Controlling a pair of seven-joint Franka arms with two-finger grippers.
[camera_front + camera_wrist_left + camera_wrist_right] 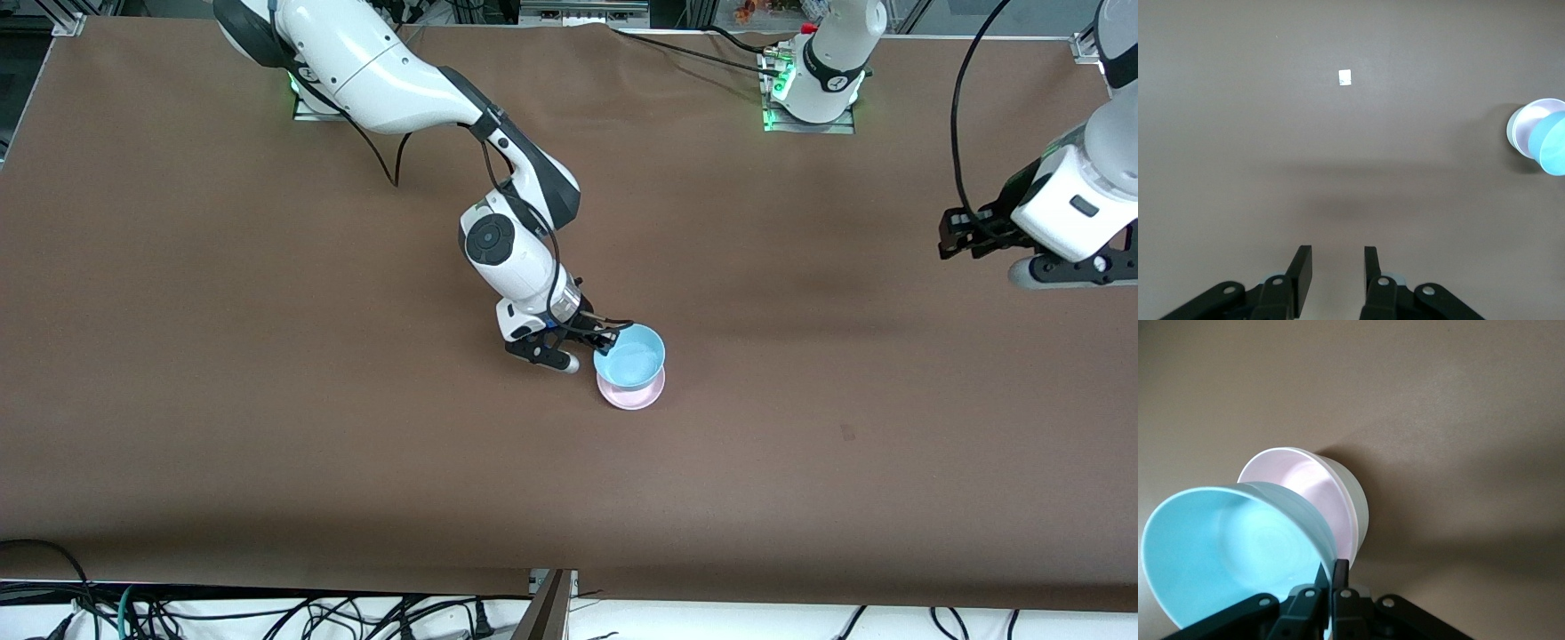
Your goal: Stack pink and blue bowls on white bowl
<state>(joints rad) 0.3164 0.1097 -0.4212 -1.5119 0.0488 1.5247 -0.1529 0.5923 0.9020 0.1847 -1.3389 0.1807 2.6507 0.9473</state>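
Note:
My right gripper is shut on the rim of the light blue bowl. The bowl hangs tilted just over the pink bowl near the middle of the table. In the right wrist view the pink bowl sits nested inside the white bowl. In the front view only the pink rim shows under the blue bowl. My left gripper waits open over the left arm's end of the table, with nothing between its fingers. The bowls show far off in its wrist view.
A small white tag lies on the brown table cover. A faint dark mark sits nearer to the front camera than the bowls, toward the left arm's end. Cables run along the table's front edge.

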